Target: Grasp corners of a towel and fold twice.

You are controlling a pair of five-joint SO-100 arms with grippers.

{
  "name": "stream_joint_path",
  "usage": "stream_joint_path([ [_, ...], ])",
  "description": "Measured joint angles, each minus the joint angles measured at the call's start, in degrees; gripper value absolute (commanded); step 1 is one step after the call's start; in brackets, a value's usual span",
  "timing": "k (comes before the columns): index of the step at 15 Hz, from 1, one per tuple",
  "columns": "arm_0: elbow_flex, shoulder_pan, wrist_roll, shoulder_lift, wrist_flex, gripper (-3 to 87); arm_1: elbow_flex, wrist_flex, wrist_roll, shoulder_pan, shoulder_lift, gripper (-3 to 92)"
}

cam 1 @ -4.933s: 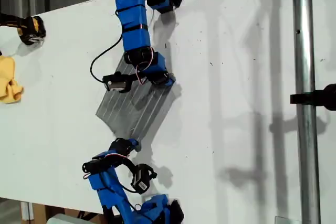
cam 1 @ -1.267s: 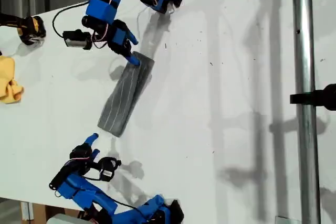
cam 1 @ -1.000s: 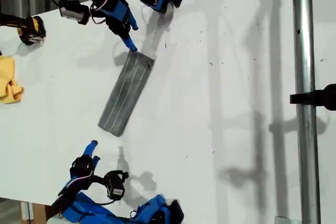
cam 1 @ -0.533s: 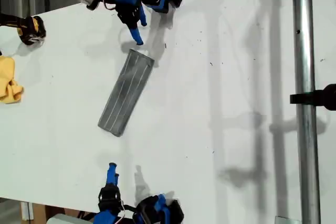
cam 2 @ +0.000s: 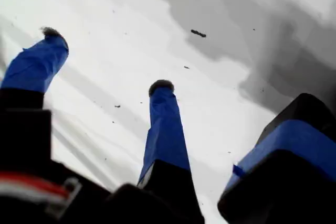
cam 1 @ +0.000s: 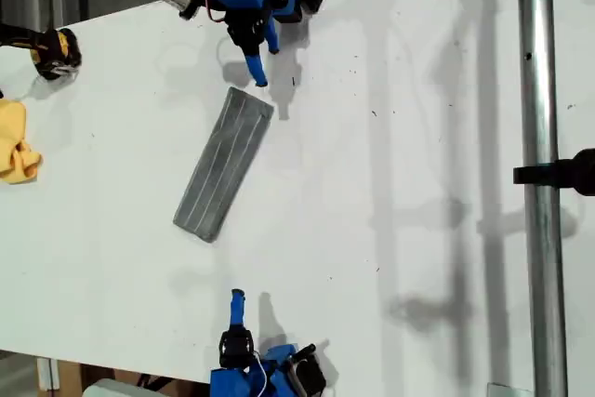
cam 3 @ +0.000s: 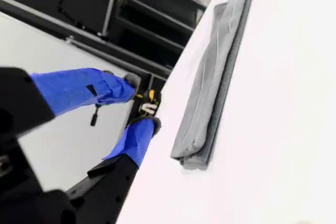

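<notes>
Up close, the first tool [cam 2: 107, 59] is hanging with its two blue fingers [cam 2: 165, 124] wide apart and nothing between them. It is pointing down at bare white desk [cam 1: 418, 183], just beyond the far end of the towel [cam 1: 225, 165] and not touching it. The second tool [cam 3: 142, 103] is also standing open and empty. It is sitting near the bottom edge of the exterior view, well apart from the towel's near end.

The towel is lying flat on the desk as a long, thin grey strip with pale stripes running along it. In the second wrist view its layers are showing stacked at the near end, so I am guessing the folding is done or nearly done.

The step now is looking like taking hold of the towel's far end. To do it well, the first tool should be coming down and closing on that end while the second is staying clear, so no finger is catching an edge and pulling the layers apart. The near corner [cam 1: 206, 235] is looking neat, and it would be a shame to bump it.

The desk is plain white with a few dark specks and soft shadows. A yellow cloth [cam 1: 14, 141] is lying at the exterior view's left edge, beside a yellow and black thing [cam 1: 56, 51]. A shiny metal pole [cam 1: 539, 183] is running down the exterior view's right. Beyond the desk the room is looking dark.
</notes>
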Motion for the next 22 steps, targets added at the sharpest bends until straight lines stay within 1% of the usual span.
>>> stream_joint_path([
  [1,0.97,0.88,0.0,0.09,-1.32,9.3,2.37,-2.64,-0.26,2.02,-2.2,36.4],
  [3,1.85,1.32,0.0,0.09,-2.11,9.3,2.72,-7.82,-4.31,8.88,-8.44,37.5],
  [7,1.93,1.58,0.0,0.09,-1.93,9.2,1.93,-21.27,-11.16,19.16,-31.11,38.4],
  [11,1.93,1.58,-0.35,0.09,0.44,9.2,-5.45,-31.73,-13.89,21.97,-53.7,38.7],
  [13,1.93,1.58,-0.35,0.09,1.32,9.3,-10.81,-32.96,-14.68,22.24,-63.28,39.4],
  [15,1.93,1.58,-0.35,0.09,1.85,9.4,-18.28,-31.82,-16.17,22.59,-71.81,38.0],
  [16,1.93,1.49,-0.35,0.09,1.85,9.4,-21.18,-31.46,-17.05,23.03,-74.62,35.5],
  [18,1.93,1.49,-0.35,0.09,2.11,9.4,-25.84,-30.85,-19.34,23.73,-78.66,24.8],
  [19,1.93,1.41,-0.35,0.09,2.64,9.4,-28.39,-30.94,-20.48,23.99,-80.33,16.6],
  [21,1.93,1.41,-0.35,0.09,2.9,9.4,-32.08,-31.82,-22.68,24.52,-82.53,3.2],
  [22,1.93,1.41,-0.35,0.09,2.9,9.5,-32.96,-31.82,-23.55,24.79,-82.97,0.9],
])
